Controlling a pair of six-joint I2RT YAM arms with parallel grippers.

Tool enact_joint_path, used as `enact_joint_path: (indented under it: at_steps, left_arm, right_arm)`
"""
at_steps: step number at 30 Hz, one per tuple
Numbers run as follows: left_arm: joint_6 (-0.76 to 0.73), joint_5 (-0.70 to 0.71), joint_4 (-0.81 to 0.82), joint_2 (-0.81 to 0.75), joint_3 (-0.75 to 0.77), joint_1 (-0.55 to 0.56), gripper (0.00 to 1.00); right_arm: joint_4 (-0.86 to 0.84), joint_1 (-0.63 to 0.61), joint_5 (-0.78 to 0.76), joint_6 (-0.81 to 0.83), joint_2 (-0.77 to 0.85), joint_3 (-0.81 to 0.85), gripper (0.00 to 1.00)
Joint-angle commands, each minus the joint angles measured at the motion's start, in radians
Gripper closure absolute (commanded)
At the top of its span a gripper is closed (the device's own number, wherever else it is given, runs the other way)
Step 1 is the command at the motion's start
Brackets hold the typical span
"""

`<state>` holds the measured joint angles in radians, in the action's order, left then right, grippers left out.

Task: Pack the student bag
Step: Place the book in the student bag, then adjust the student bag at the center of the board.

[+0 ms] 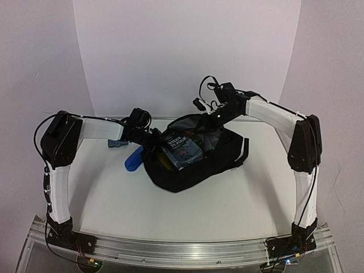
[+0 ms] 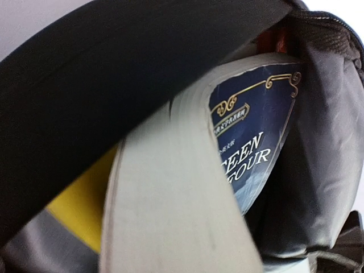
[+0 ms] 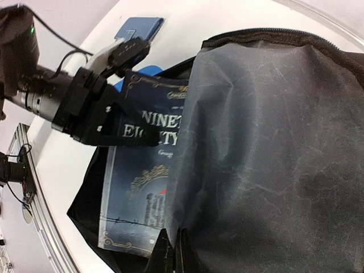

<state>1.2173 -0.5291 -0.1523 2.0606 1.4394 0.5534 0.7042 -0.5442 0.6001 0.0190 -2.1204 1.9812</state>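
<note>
Status, front to back. The large black soft fabric backpack (image 1: 187,177) lies mid white table (image 1: 227,213), mouth open and facing up. The dark blue paperback book (image 1: 182,149) is partway into the opening, with much of its cover showing. A yellow flat item (image 2: 79,207) sits under it inside the bag, so I'd count that as packed. Your left gripper (image 3: 118,124) is clamped on the book's upper corner. A bright blue elongated item (image 1: 133,159) lies on the table just beside the bag's left side, unpacked; can't tell what it is. Far side: your right gripper (image 3: 173,250) is pinched tight on the grey lining (image 3: 256,142), holding the mouth open. My read: roughly midway. Left to do: seat the book, load the blue item, close up.
</note>
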Motion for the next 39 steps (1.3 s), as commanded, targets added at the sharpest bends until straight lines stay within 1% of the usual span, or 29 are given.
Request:
enact_joint_path:
  at_steps: [1,5,7,8,10,13,15,17,19,21,25,28,30,33,35,37,39]
  left_arm:
    - [-0.018,0.063,-0.061,0.073,0.123,0.010,1.00]
    - [0.039,0.097,0.022,0.080,0.095,0.012,1.00]
    - [0.021,0.085,0.025,0.091,0.112,0.013,0.99]
    - [-0.001,0.073,0.008,0.095,0.132,0.012,0.96]
    - [-0.067,0.071,-0.069,0.086,0.176,0.013,0.79]
    - [-0.180,0.112,-0.228,0.039,0.243,0.013,0.48]
    - [-0.231,0.153,-0.320,-0.013,0.261,0.013,0.34]
    - [-0.280,0.189,-0.387,-0.062,0.266,0.013,0.26]
    - [-0.317,0.228,-0.465,-0.103,0.269,0.005,0.22]
    - [-0.353,0.253,-0.538,-0.129,0.265,-0.012,0.22]
    - [-0.419,0.259,-0.612,-0.152,0.233,-0.043,0.23]
    - [-0.459,0.274,-0.703,-0.125,0.249,-0.044,0.27]
    - [-0.457,0.286,-0.712,-0.125,0.230,-0.044,0.31]
    - [-0.450,0.295,-0.684,-0.127,0.197,-0.044,0.34]
    - [-0.460,0.285,-0.674,-0.104,0.204,-0.044,0.38]
    - [-0.483,0.263,-0.669,-0.067,0.234,-0.044,0.43]
    - [-0.496,0.235,-0.668,-0.031,0.269,-0.040,0.50]
  right_arm:
    - [-0.049,-0.018,0.053,0.051,0.083,-0.020,1.00]
    - [-0.045,-0.019,0.049,0.058,0.079,-0.031,0.99]
    - [-0.045,-0.019,0.042,0.058,0.075,-0.036,0.99]
    - [-0.045,-0.019,0.035,0.058,0.072,-0.037,0.99]
    - [-0.042,-0.017,0.017,0.060,0.068,-0.039,0.99]
    - [-0.039,-0.015,-0.003,0.069,0.067,-0.047,1.00]
    - [-0.039,-0.013,-0.016,0.072,0.069,-0.056,0.99]
    - [-0.037,-0.012,-0.013,0.073,0.075,-0.067,0.96]
    - [-0.035,-0.012,-0.002,0.079,0.085,-0.076,0.94]
    - [-0.032,-0.011,-0.001,0.087,0.099,-0.091,0.94]
    - [-0.013,0.009,-0.021,0.101,0.112,-0.126,0.99]
    - [0.003,0.047,-0.034,0.117,0.119,-0.153,1.00]
    - [0.014,0.083,-0.045,0.142,0.127,-0.170,1.00]
    - [0.039,0.136,-0.052,0.182,0.139,-0.184,1.00]
    - [0.057,0.149,-0.048,0.200,0.146,-0.192,1.00]
    - [0.068,0.149,-0.027,0.213,0.153,-0.201,1.00]
    - [0.073,0.149,-0.008,0.206,0.153,-0.205,1.00]
